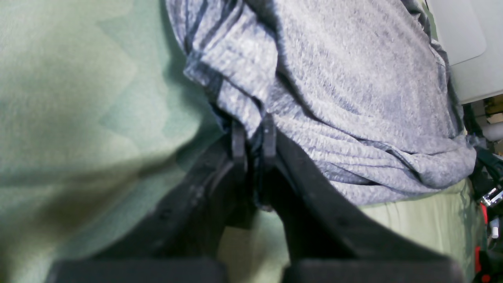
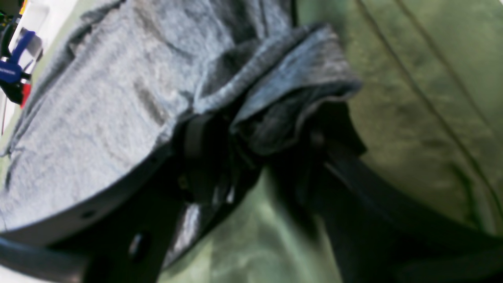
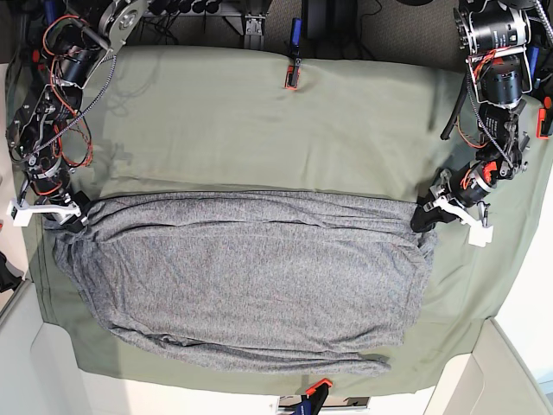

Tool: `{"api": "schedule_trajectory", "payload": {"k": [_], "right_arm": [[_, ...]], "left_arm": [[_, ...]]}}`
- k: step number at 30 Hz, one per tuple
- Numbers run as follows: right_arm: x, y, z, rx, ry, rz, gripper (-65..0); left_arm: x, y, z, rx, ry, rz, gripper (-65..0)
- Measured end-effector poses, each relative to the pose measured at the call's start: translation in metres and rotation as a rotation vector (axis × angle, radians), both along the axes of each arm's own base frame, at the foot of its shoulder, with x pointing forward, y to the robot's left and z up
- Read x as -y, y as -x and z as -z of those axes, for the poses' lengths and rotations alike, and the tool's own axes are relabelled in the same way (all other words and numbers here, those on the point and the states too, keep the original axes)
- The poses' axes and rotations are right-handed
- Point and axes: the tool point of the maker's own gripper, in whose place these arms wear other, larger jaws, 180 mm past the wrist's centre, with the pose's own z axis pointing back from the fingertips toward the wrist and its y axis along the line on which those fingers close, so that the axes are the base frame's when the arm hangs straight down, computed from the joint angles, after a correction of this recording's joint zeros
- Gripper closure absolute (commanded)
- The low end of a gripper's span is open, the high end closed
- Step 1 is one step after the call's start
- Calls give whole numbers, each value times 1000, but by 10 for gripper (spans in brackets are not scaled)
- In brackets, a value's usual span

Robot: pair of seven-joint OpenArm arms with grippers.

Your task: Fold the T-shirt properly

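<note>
The heather-grey T-shirt (image 3: 246, 277) lies spread wide across the near half of the olive-green table cloth (image 3: 259, 121), its upper edge a fairly straight fold line running from one arm to the other and its lower edge wavy near the front of the table. In the base view the left gripper (image 3: 425, 216) sits at the shirt's upper corner on that view's right, and the right gripper (image 3: 71, 212) at the upper corner on that view's left. From the left wrist camera, the left gripper (image 1: 253, 135) has its two black fingers drawn close together with a bunched edge of grey knit (image 1: 353, 98) pinched between them, the cloth (image 1: 78, 98) beneath. From the right wrist camera, the right gripper (image 2: 251, 133) stands with its fingers set wider, and a rolled, hemmed bundle of the shirt (image 2: 98, 110) fills the gap between them, but it is still closing on that fabric. A red-and-black clamp (image 3: 292, 76) grips the cloth at the far edge, and another (image 3: 316, 391) at the near edge
</note>
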Motion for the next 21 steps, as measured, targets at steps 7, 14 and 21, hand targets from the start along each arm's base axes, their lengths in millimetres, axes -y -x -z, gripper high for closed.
{"api": "schedule_trajectory", "payload": {"k": [7,14,21], "right_arm": [[1,1,2,13,51,-40,0],[-4,5,-7,6,3,-115,0],[-8,27,-23,-3,20,-174,0]], "left_arm": [[-16,1,-7,0,-47,7,0],[-38,3,-31,7,-105,38,0],[-47,29,-50,11,-149,100,0]]}}
